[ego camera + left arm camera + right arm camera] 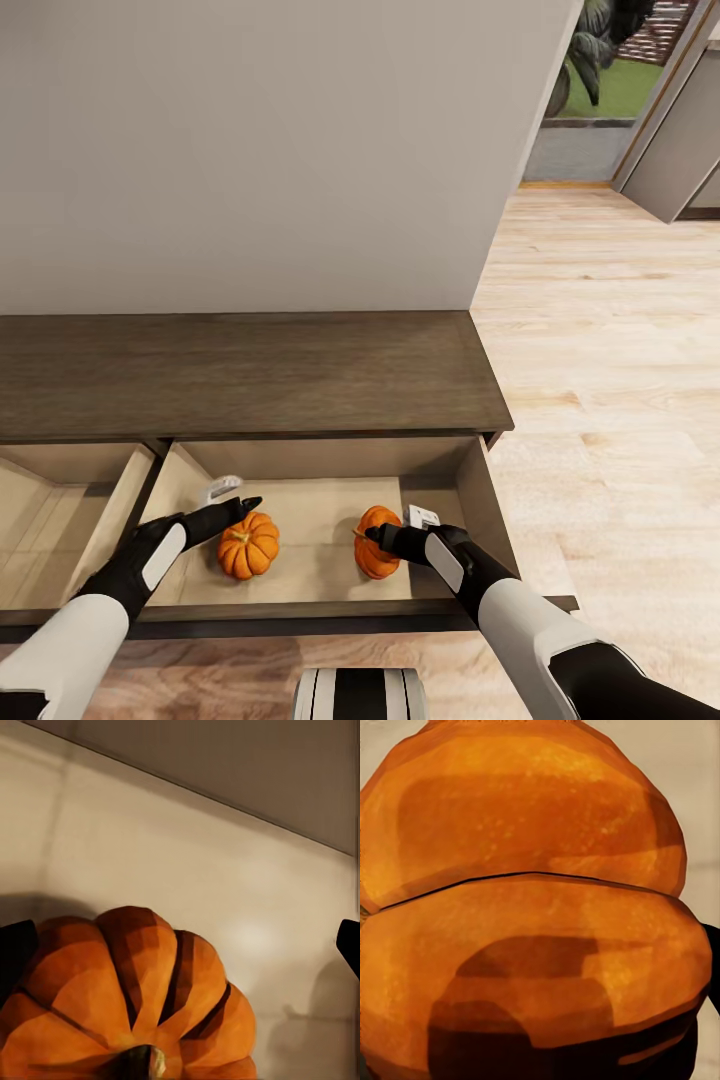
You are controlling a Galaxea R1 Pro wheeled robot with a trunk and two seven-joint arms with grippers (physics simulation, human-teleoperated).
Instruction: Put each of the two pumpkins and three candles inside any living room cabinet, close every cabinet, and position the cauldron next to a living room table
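Right end effector [372, 537] pinching right pumpkin [373, 553] in my open cabinet [250, 380] drawer; left end effector [245, 497] spread over left pumpkin [248, 545].

- Standing against the wall [250, 150]: the cabinet [250, 375], with its right end beside bare floor [600, 400].
- Hanging open at the front: two drawers, the right drawer [470, 490] next to the left drawer [60, 500].
- Sitting in the right drawer: two pumpkins, well apart from each other.
- Resting toward the drawer's left half: the left pumpkin [249, 545] [127, 997], on the drawer bottom.
- Sitting right of centre: the right pumpkin [374, 545] [532, 900], tipped onto its side.
- Reaching in from the front: the left gripper [232, 498], spread just behind and over the left pumpkin.
- Closing around the right pumpkin from its right side: the right gripper [385, 530].
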